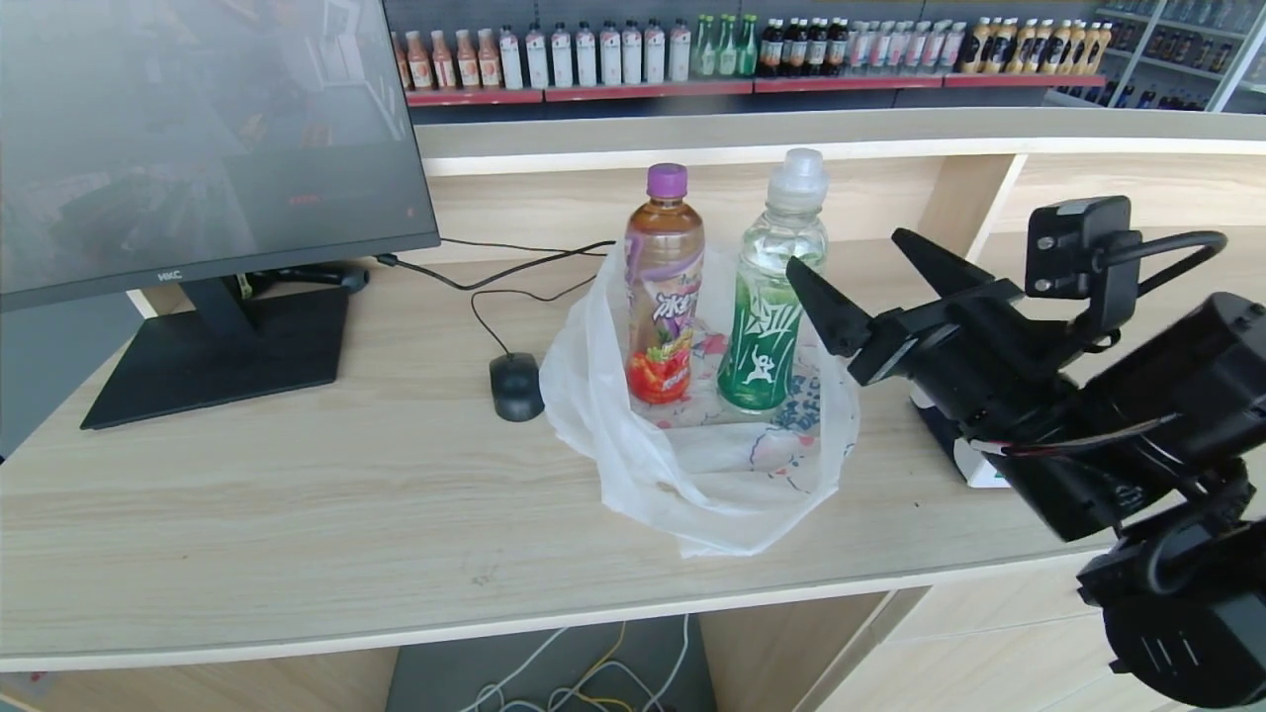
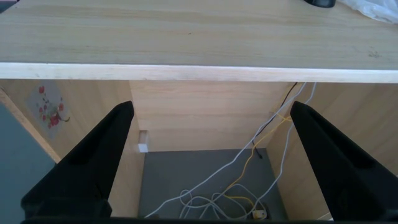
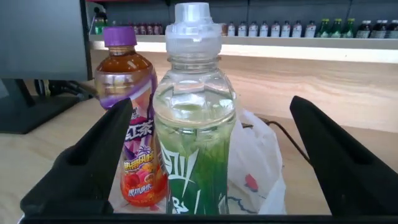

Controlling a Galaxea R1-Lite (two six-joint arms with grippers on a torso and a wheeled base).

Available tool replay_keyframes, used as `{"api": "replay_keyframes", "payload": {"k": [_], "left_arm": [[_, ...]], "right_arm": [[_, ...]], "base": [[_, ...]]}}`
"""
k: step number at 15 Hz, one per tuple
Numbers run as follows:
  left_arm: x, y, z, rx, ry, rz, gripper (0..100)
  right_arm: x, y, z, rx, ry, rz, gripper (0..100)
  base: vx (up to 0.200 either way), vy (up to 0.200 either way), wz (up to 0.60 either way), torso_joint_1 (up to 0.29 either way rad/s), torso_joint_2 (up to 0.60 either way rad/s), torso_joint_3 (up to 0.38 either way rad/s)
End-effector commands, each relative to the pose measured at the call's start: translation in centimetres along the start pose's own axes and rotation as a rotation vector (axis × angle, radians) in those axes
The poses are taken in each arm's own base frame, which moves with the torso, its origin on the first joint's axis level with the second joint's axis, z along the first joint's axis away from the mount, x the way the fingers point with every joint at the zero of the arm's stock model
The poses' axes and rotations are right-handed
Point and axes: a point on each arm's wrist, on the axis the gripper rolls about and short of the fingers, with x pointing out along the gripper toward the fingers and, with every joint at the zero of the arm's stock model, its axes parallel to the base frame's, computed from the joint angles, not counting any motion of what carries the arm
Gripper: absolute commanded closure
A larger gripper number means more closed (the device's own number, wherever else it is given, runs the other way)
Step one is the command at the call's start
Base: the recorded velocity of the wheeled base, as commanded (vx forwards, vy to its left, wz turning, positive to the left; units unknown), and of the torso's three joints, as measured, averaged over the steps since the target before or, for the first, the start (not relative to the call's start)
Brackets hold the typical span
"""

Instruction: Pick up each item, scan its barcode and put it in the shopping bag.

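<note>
1. showing the green-label bottle standing upright inside the folds of the open shopping bag, near the middle of the counter, a little toward its right end.
2. showing the purple-capped tea bottle standing upright just beside it, on the side nearer the counter's left end, in the same bag.
3. judging the green-label bottle as nearly full of clear liquid, so fairly heavy for its build; expecting a thin plastic wall that dents under a hard squeeze and a smooth, slippery label.
4. advising a hold across the labelled body around mid-height, below the shoulder; avoiding the clear sports cap, too narrow and too high for a steady grip.
5. treating the bag as soft, light film, likely to drag or crumple when brushed.
6. showing the right gripper hovering above the counter's right end with fingers spread wide, pointing at the green-label bottle.
7. placing that bottle ahead of the fingertips and roughly centred on the gap between them, with no contact visible; placing the tea bottle off toward one finger's side.
8. showing the left gripper hanging below the counter's front edge, fingers likewise apart and holding nothing, facing loose cables underneath.
9. showing the monitor near the back left corner and the mouse just beside the bag.
</note>
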Motion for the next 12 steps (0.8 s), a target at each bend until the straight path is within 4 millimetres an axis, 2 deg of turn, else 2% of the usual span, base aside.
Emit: {"api": "replay_keyframes", "payload": {"k": [1,3,6,9,10,12], "left_arm": [[0.0,0.0,0.0,0.0,-0.001,0.0,0],[0.0,0.0,0.0,0.0,-0.001,0.0,0],[0.0,0.0,0.0,0.0,-0.001,-0.001,0],[0.0,0.0,0.0,0.0,-0.001,0.0,0],[0.0,0.0,0.0,0.0,-0.001,0.0,0],[0.0,0.0,0.0,0.0,-0.001,0.0,0]], "right_arm": [[-7.5,-1.0,6.3,-0.003,-0.096,-0.012,0],[-13.0,-1.4,8.0,-0.002,-0.127,-0.016,0],[-20.0,-1.6,8.3,0.007,-0.156,-0.012,0],[-22.7,-1.8,8.6,0.035,-0.11,-0.007,0],[-24.7,-1.8,7.9,0.038,-0.013,0.002,0],[-27.7,-1.8,7.1,0.034,0.051,0.01,0]], "base": [[0.0,0.0,0.0,0.0,0.0,0.0],[0.0,0.0,0.0,0.0,0.0,0.0],[0.0,0.0,0.0,0.0,0.0,0.0],[0.0,0.0,0.0,0.0,0.0,0.0],[0.0,0.0,0.0,0.0,0.0,0.0],[0.0,0.0,0.0,0.0,0.0,0.0]]}}
